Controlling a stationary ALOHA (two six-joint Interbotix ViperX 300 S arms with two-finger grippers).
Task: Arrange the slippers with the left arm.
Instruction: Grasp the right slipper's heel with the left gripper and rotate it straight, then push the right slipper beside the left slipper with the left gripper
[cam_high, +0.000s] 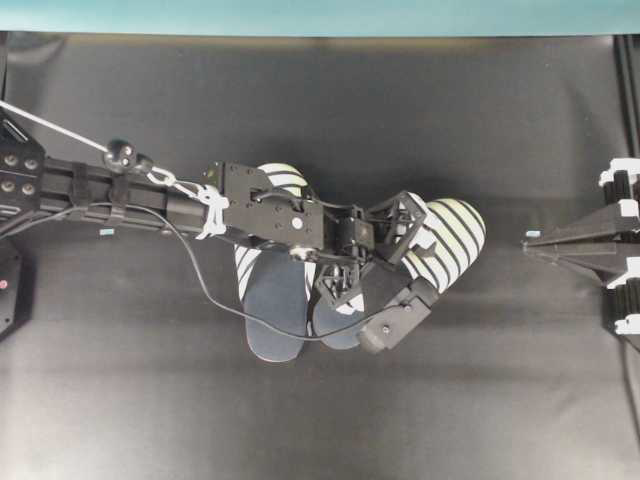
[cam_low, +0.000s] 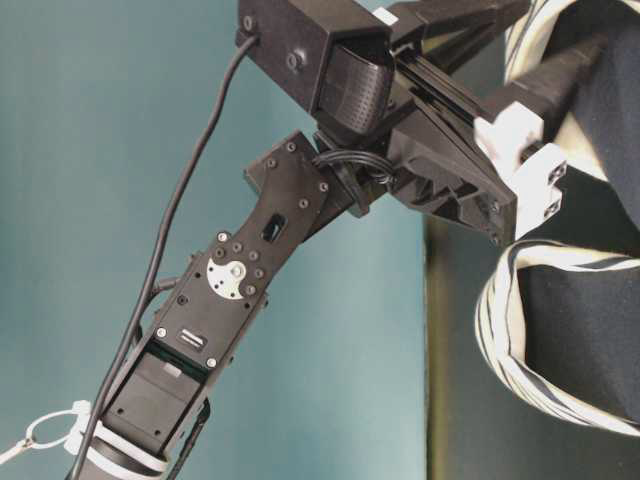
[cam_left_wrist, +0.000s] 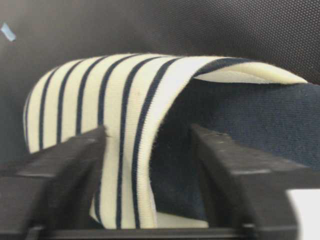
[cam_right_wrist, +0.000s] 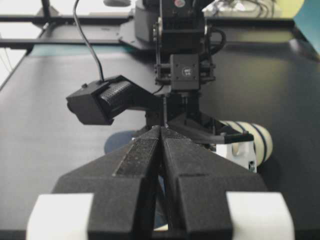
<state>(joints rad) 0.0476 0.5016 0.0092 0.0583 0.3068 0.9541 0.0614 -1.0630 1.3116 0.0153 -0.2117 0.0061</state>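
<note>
Two slippers lie side by side mid-table, toes toward the far edge. The left slipper (cam_high: 272, 300) is partly hidden under the left arm (cam_high: 270, 210). The right slipper (cam_high: 457, 232) tilts to the right. My left gripper (cam_left_wrist: 148, 131) straddles the edge of its striped toe cover (cam_left_wrist: 100, 95): one finger lies against the outside of the fabric, while the other is inside the opening over the navy insole (cam_left_wrist: 260, 130), with a gap between it and the fabric. The jaws are open. My right gripper (cam_right_wrist: 161, 129) hangs shut and empty at the right (cam_high: 528, 243).
The black table mat (cam_high: 320, 420) spreads around the slippers. A teal wall (cam_high: 300, 15) borders the far edge. The left wrist camera box (cam_high: 397, 322) juts out over the right slipper's heel. A small blue tape mark (cam_left_wrist: 7, 31) sits on the mat.
</note>
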